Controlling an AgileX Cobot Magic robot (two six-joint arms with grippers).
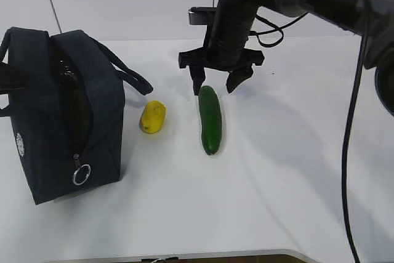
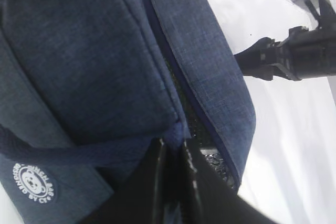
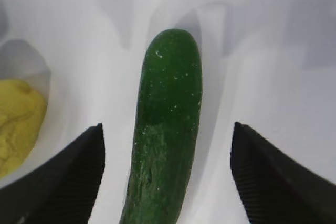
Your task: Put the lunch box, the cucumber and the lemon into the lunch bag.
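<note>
At the left of the white table (image 1: 277, 201), the lunch bag (image 1: 61, 115) is stood upright with its top zipper parted, and the edge of that opening is seen pinched between the closed fingers of the left gripper (image 2: 176, 177), so the mouth appears to be held for loading. Just right of the bag the lemon (image 1: 152, 117) is laid on the table, and right of that, apart from it, the cucumber (image 1: 209, 119) is laid lengthwise, near to far. Over the cucumber's far end the right gripper (image 1: 215, 82) is hung with its fingers spread wide, one on each side and neither touching. The lunch box is not seen in any view. The cucumber pick-up is judged to be in hand; a descent and a squeeze across its width are called for next.
</note>
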